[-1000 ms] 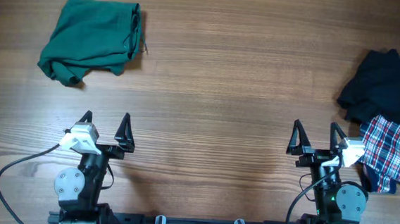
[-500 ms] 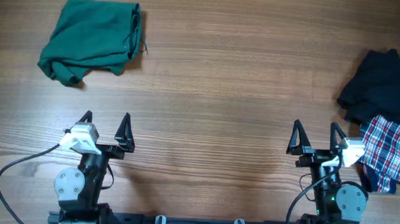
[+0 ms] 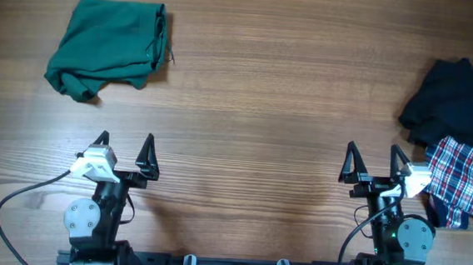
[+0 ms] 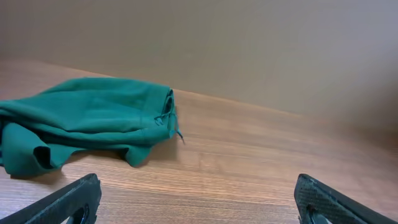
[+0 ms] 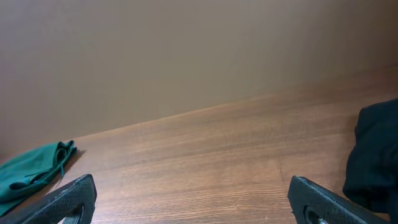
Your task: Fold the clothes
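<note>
On the table (image 3: 256,92), crumpled green garment (image 3: 109,47); left claw (image 3: 125,137) and right claw (image 3: 373,149) apart.

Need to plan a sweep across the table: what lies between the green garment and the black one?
Only bare wooden table lies between the green garment and the black garment; the overhead view shows that stretch.

Robot lab, wood-grain table (image 3: 255,109), plain wall (image 4: 249,50) (bare beige)
</note>
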Controlling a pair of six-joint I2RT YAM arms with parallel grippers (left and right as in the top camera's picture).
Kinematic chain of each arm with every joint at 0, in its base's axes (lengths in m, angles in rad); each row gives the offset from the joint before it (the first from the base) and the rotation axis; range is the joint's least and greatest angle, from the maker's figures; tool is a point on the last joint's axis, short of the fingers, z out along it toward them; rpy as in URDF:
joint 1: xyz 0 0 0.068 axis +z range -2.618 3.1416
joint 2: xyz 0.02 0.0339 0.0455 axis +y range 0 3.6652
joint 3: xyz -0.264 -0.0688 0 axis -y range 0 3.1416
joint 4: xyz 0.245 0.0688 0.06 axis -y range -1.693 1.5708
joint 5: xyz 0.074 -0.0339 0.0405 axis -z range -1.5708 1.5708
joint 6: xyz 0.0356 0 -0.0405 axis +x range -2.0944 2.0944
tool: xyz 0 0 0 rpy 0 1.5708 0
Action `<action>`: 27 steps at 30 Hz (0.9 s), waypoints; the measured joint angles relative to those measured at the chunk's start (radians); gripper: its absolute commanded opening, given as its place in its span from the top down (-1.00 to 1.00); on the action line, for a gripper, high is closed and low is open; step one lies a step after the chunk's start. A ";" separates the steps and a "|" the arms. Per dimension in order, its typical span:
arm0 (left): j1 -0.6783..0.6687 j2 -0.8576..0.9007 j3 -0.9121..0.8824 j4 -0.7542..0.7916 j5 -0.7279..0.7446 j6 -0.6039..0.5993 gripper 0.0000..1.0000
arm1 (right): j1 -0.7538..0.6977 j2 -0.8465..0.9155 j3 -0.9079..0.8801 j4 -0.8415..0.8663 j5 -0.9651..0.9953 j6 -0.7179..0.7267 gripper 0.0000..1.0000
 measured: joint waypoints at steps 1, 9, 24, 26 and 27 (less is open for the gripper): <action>0.000 0.000 0.000 0.000 0.000 0.000 -0.99 | 0.000 0.000 0.000 0.000 0.000 0.000 -0.99; 0.000 0.000 0.000 0.000 0.000 0.000 -0.99 | 0.000 0.000 0.000 0.000 0.000 0.000 -1.00; 0.000 0.000 0.000 0.000 0.000 0.000 -1.00 | 0.000 0.002 0.006 0.321 -0.035 0.322 -1.00; 0.000 0.000 0.000 0.000 0.000 0.000 -1.00 | 0.000 0.003 0.036 0.312 -0.034 0.306 -0.99; 0.000 0.000 0.000 0.000 0.000 0.000 -1.00 | 0.000 0.007 0.060 0.280 -0.027 0.293 -0.99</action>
